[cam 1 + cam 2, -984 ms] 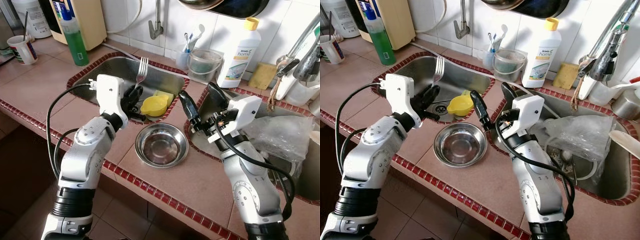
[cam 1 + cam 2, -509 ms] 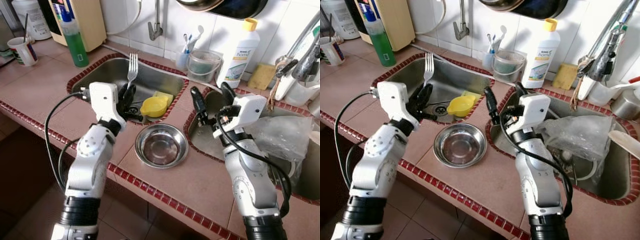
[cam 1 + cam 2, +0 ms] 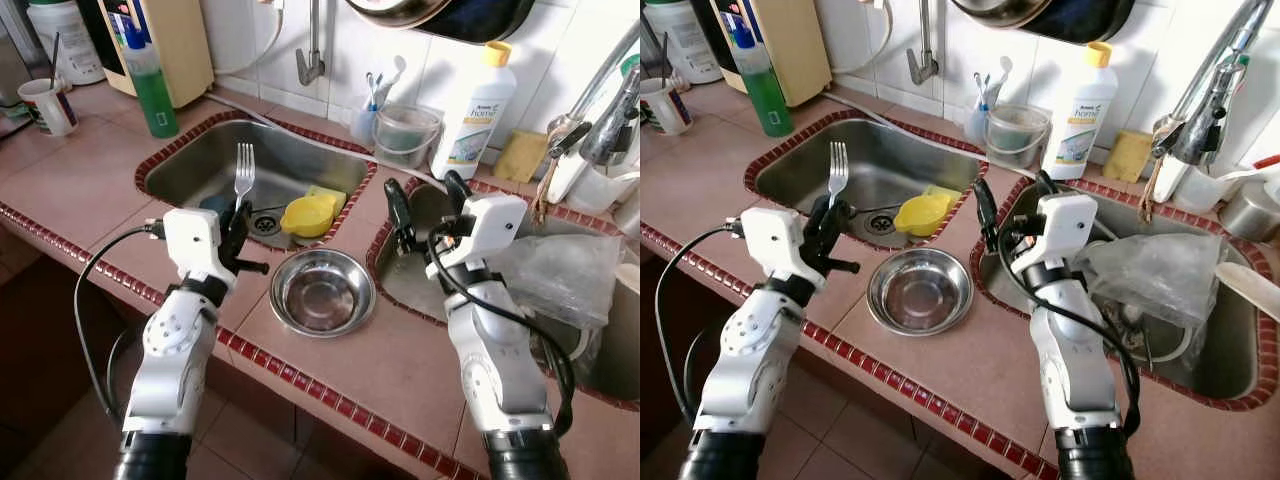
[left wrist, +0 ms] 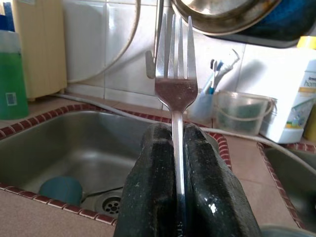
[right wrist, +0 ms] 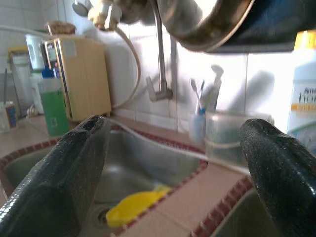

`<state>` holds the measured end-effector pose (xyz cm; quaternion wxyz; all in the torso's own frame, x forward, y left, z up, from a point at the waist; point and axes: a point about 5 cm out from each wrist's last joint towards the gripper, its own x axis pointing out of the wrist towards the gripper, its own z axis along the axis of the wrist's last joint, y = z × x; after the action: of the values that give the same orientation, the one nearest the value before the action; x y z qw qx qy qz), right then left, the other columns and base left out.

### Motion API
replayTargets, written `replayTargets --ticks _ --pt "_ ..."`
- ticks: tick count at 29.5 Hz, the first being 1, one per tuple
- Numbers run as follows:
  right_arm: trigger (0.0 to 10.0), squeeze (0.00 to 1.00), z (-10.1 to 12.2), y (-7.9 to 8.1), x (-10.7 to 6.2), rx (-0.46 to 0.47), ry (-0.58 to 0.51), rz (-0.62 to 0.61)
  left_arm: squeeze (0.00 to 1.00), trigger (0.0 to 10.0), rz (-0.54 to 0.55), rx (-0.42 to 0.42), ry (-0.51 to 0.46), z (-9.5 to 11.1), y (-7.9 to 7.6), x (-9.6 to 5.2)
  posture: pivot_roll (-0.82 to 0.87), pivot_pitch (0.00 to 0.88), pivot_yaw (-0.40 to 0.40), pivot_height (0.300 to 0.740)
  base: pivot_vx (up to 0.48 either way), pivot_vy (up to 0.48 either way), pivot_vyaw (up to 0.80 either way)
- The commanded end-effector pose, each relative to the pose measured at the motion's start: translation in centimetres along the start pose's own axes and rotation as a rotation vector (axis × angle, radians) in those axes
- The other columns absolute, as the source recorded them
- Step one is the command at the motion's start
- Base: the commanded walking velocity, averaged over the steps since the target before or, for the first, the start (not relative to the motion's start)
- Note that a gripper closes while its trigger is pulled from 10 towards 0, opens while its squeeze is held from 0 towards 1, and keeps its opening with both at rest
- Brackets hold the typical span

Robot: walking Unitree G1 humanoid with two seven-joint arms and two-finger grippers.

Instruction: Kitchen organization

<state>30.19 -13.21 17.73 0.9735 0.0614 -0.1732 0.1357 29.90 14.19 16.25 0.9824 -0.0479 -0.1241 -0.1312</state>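
My left gripper (image 3: 238,222) is shut on a steel fork (image 3: 243,170) that stands upright, tines up, over the near edge of the left sink (image 3: 205,150). In the left wrist view the fork (image 4: 176,94) is clamped between the two black fingers (image 4: 153,192). An empty steel bowl (image 3: 322,291) sits on the tiled counter between my arms. My right gripper (image 3: 427,198) is open and holds nothing, raised over the rim of the right sink (image 3: 405,290); its fingers (image 5: 69,168) are spread wide in the right wrist view.
A yellow cup (image 3: 308,213) and a teal cup (image 4: 60,190) lie in the left sink. Crumpled clear plastic (image 3: 560,275) fills the right sink. A green bottle (image 3: 150,85), a mug (image 3: 47,103), a white detergent bottle (image 3: 475,100) and a toothbrush holder (image 3: 368,118) line the back.
My left gripper has pulled back toward me and to the left with the fork. My right gripper has drawn in slightly over the right sink's rim.
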Motion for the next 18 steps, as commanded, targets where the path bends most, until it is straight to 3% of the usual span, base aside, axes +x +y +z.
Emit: replayTargets --ticks 1,4,18 --pt "10.0 0.0 0.3 0.2 0.1 -0.007 -0.014 0.011 0.0 10.0 -0.022 0.012 0.008 0.1 -0.2 0.2 -0.04 0.033 -0.006 0.74 0.0 0.0 0.0" --pt "10.0 0.0 0.5 0.9 0.6 -0.006 -0.019 0.044 0.0 10.0 -0.022 0.001 0.011 0.2 0.3 1.1 -0.04 0.036 -0.005 0.74 0.0 0.0 0.0" --pt "10.0 0.0 0.5 1.0 0.5 -0.013 -0.024 0.04 0.0 10.0 -0.069 0.002 0.035 0.1 -0.3 1.5 -0.05 0.042 0.004 0.74 0.0 0.0 0.0"
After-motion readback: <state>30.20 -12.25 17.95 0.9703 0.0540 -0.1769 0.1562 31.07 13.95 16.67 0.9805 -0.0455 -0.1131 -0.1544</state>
